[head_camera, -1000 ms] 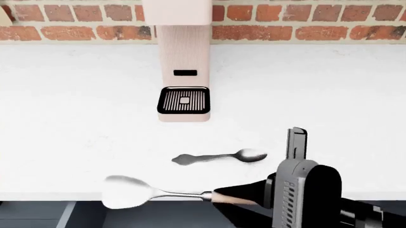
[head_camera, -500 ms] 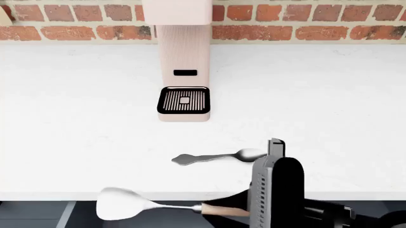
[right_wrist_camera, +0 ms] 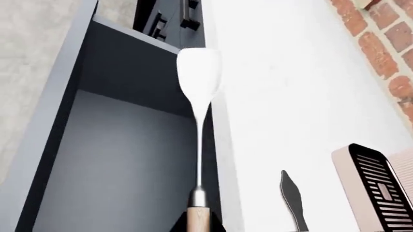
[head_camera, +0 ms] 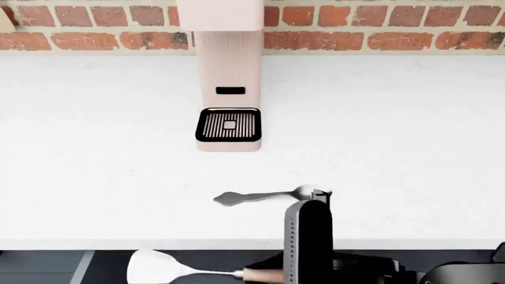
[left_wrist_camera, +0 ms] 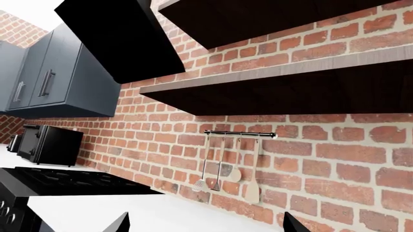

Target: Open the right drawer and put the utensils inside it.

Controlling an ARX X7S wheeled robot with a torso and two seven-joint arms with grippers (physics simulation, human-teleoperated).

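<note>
1. Holding the spatula [head_camera: 185, 270] by its pale wooden handle, the right gripper [head_camera: 278, 276] sits just past the front edge of the white countertop [head_camera: 410, 148]; its fingers are clamped on that handle.
2. In the right wrist view, the spatula's pale blade [right_wrist_camera: 199, 72] hangs over the open right drawer [right_wrist_camera: 123, 159], close to the countertop's front edge; the drawer's plain grey floor shows beneath it.
3. The spoon [head_camera: 272, 195] lies flat on the countertop near the front edge, its bowl partly hidden behind the right arm's dark upright housing [head_camera: 308, 242]. It also shows in the right wrist view [right_wrist_camera: 292, 198], apart from the spatula.
4. A pale coffee machine [head_camera: 229, 77] with a black drip grille stands at the back of the countertop against the brick wall [head_camera: 379, 23].
5. The left gripper's two dark fingertips [left_wrist_camera: 119, 224] stand well apart, holding nothing; its camera faces a rail of hanging utensils [left_wrist_camera: 232, 164], dark shelves and a stove.
</note>
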